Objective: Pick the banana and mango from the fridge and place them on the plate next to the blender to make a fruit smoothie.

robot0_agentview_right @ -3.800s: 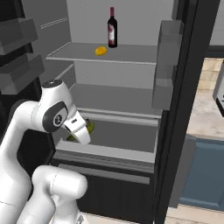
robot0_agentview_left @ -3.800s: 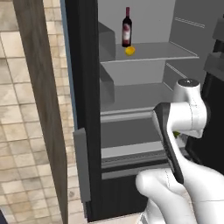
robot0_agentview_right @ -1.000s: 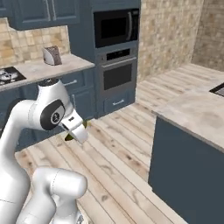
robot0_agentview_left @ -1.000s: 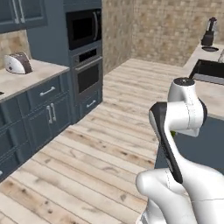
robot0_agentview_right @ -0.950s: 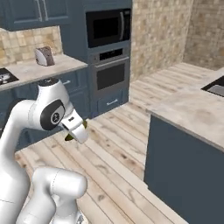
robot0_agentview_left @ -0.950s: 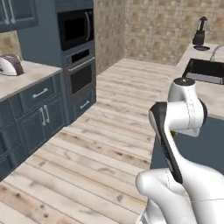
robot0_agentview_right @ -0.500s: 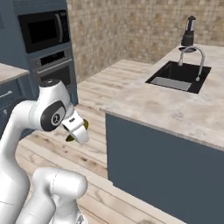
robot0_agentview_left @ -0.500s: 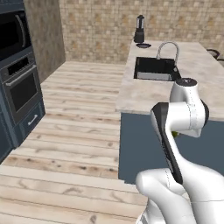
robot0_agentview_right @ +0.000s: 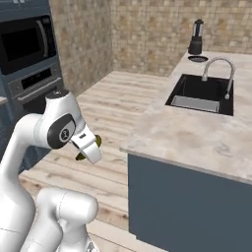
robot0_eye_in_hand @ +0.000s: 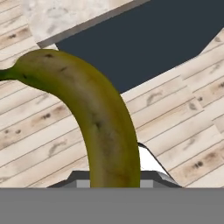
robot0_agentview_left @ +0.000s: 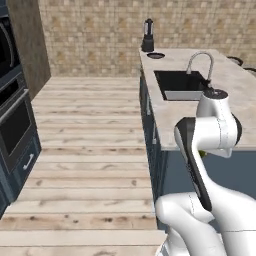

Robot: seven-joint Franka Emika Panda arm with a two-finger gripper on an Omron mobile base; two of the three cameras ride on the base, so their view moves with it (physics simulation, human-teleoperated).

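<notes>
Low in the left half of the right base view, the gripper (robot0_agentview_right: 88, 147) hangs off the folded white arm above a pale wooden floor (robot0_agentview_right: 113, 98), clenched on the banana (robot0_agentview_right: 97, 141), whose dull green-yellow ends poke out on either side of the white hand. Close up in the hand view, the banana (robot0_eye_in_hand: 94, 113) fills the middle of the frame: it rises from the bottom centre and curves over to the upper left, where its stem tip points at the left edge. Its skin is olive yellow with small dark flecks. Behind it lie floor planks and, across the top, the dark blue side of a counter (robot0_eye_in_hand: 144, 39).

Seen from the left base view, the arm's bulky white elbow covers the lower right of the frame, and a sliver of green-yellow banana (robot0_agentview_left: 202, 153) peeks out just beneath it. A long stone-topped counter (robot0_agentview_left: 172, 120) runs from the middle of the frame toward the tiled back wall. A black sink (robot0_agentview_left: 181, 85) with a curved metal tap (robot0_agentview_left: 200, 64) is set into it. At the far end of the counter, in the upper middle of the frame, stands the blender (robot0_agentview_left: 148, 36), and the plate (robot0_agentview_left: 156, 55) lies just beside it, nearer the sink.

From the right base view, the blender (robot0_agentview_right: 197, 37) and plate (robot0_agentview_right: 198, 59) sit in the upper right, well apart from the gripper. A built-in oven (robot0_agentview_right: 29, 49) stands at the upper left.
</notes>
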